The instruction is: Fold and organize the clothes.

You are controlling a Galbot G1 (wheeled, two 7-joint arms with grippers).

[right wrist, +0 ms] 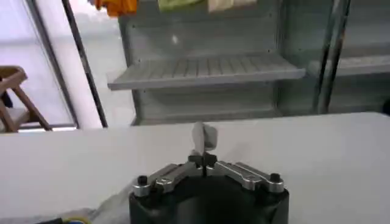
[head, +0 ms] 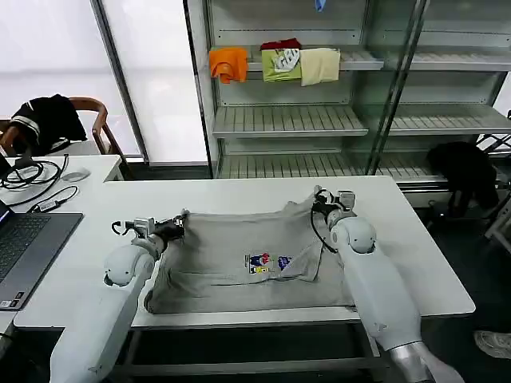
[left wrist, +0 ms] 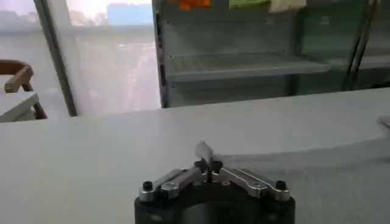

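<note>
The clothes are one light grey T-shirt (head: 223, 255) lying on the white table (head: 415, 255), partly folded, with a small multicoloured print (head: 267, 262) facing up. My left gripper (head: 180, 221) is shut on the shirt's far left edge. In the left wrist view the left gripper (left wrist: 207, 164) pinches a small tuft of grey fabric (left wrist: 202, 150). My right gripper (head: 318, 198) is shut on the far right edge, which it holds slightly raised. The right wrist view shows the right gripper (right wrist: 202, 159) closed on a tuft of cloth (right wrist: 203, 136).
A laptop (head: 28, 243) and cables (head: 36, 177) lie on the desk at the left. A shelf unit (head: 319, 120) behind the table holds orange (head: 228, 63), green (head: 281, 64) and cream (head: 319, 65) folded garments. Black garments hang on a chair (head: 48, 120) at left and another at right (head: 463, 171).
</note>
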